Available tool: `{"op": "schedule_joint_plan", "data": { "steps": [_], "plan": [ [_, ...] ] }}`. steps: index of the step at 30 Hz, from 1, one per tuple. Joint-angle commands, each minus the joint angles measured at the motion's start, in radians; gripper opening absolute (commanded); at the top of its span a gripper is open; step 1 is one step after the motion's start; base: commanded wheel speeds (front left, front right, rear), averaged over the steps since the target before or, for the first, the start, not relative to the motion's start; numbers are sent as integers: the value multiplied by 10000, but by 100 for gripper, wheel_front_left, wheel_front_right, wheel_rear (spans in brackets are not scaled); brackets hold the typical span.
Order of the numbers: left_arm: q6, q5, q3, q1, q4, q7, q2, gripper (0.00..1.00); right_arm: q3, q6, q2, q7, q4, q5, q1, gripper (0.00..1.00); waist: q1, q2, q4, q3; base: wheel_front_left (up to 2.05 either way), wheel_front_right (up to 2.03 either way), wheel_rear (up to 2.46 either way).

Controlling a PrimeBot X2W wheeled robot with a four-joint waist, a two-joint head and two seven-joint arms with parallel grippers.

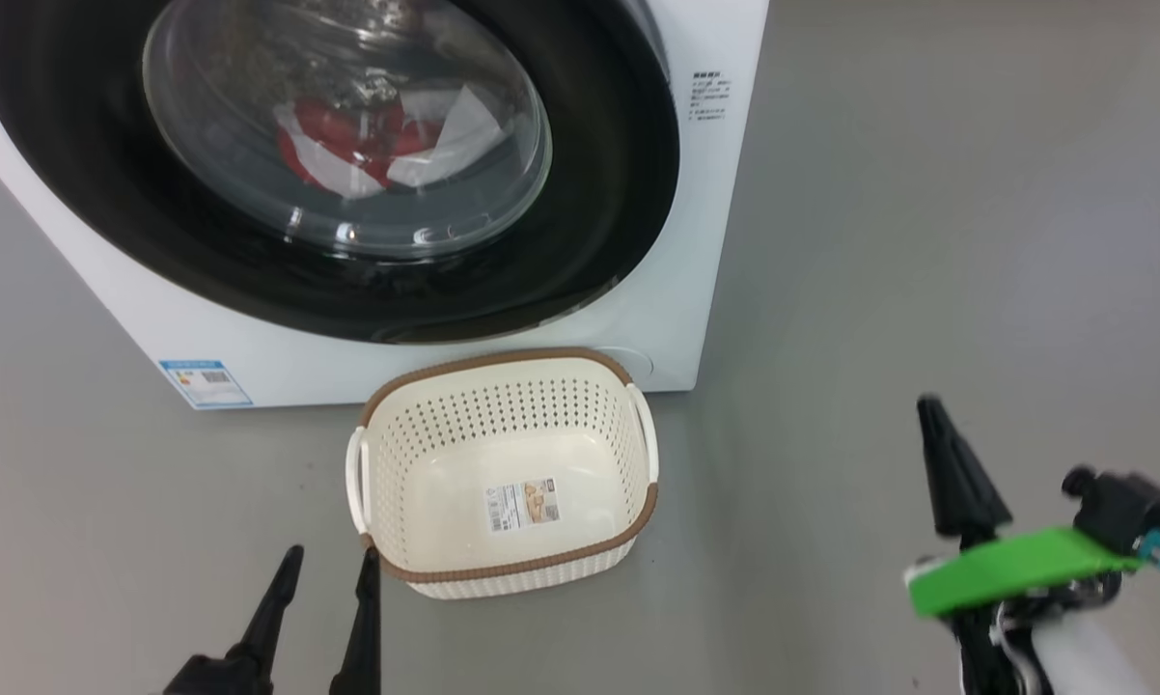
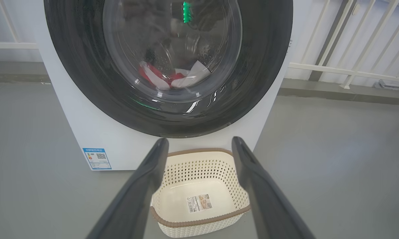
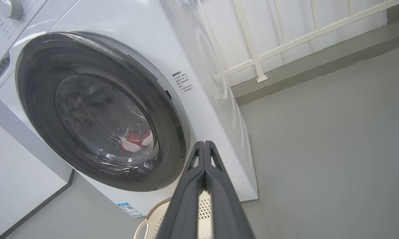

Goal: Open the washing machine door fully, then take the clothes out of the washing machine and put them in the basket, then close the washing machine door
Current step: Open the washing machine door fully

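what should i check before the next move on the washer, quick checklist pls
1. Washing machine door open: not ok, it is only slightly ajar.
2. Clothes located: ok, red and white fabric behind the glass.
3. Basket ready: ok, upright, empty, in front of the machine.
4. Left end effector free: ok, open, holding nothing, beside the basket.
5. Right end effector ready for the door: not ok, shut, empty, apart from the door.
6. Grip spot on the door found: cannot tell.
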Motion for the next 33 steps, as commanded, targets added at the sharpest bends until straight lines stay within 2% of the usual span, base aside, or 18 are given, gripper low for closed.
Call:
{"op": "schedule_joint_plan", "data": {
  "steps": [1,6,13,17,24,30,33],
  "plan": [
    [14,-33,218,-450,-293,-122,91,100,248,-9,-52,-91,-312,556,-694,0,0,0,153,269,0,0,0],
    [33,-109,-71,-787,-328,-122,91,100,373,-9,-145,-92,-442,2570,-1942,0,0,0,451,758,0,0,0],
    [88,-285,-491,-1234,-325,-122,91,100,1208,-9,-1064,21,-934,5824,-3495,0,0,0,918,1425,0,0,0],
    [128,-410,-704,-1472,-342,-122,91,100,1362,-9,-1680,389,-1274,7243,-4288,0,0,0,1163,1830,0,0,0],
    [240,-659,-1073,-1918,-387,-122,91,100,1277,-9,-2404,2056,-1380,9289,-5552,0,0,0,1578,2556,0,0,0],
    [356,-864,-1390,-2227,-427,-122,91,100,1008,-9,-2737,3878,-936,10328,-6642,0,0,0,1886,3145,0,0,0],
    [379,-925,-1491,-2335,-436,-122,91,100,897,-9,-2825,4382,-690,10504,-6982,0,0,0,1991,3321,0,0,0]
  ]
}}
